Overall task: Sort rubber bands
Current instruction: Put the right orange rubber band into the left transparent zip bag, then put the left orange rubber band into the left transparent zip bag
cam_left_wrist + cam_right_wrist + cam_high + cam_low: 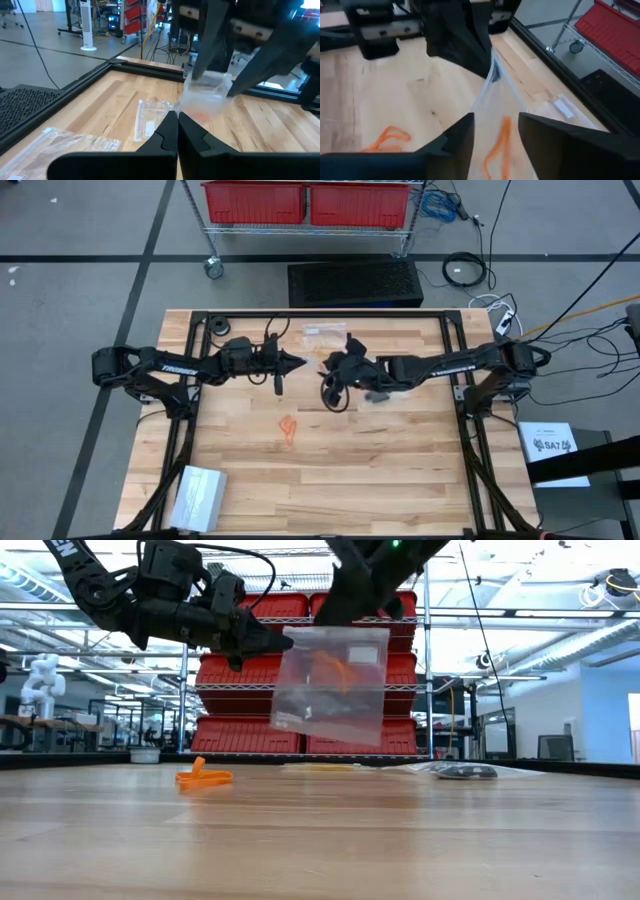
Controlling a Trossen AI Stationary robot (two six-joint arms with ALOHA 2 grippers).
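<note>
A small clear bag (330, 690) hangs above the middle of the table between both grippers. An orange rubber band (335, 668) shows inside it, also in the right wrist view (500, 137). My left gripper (300, 363) is shut at the bag's upper corner. My right gripper (335, 368) comes down onto the bag's top from above. More orange rubber bands (288, 427) lie loose on the wood nearer the near edge, also seen low (203, 777). Pale tan bands show in the flat clear bag by the far edge. My left gripper pinches the bag's upper corner (492, 67) at its fingertips, coming level from the table's left. The film gathers to a point there. My right gripper has the bag's top edge (210, 79) between its two fingers (200, 55), which stay apart. It slants down from above. The bag hangs clear of the table, nearly upright.
A flat clear bag (325, 332) lies by the far edge, and another (75, 140) lies beside it. A bag with dark contents (462, 771) lies right of centre (377, 394). A white box (198, 498) sits at the near left corner. Black frame rails border the table.
</note>
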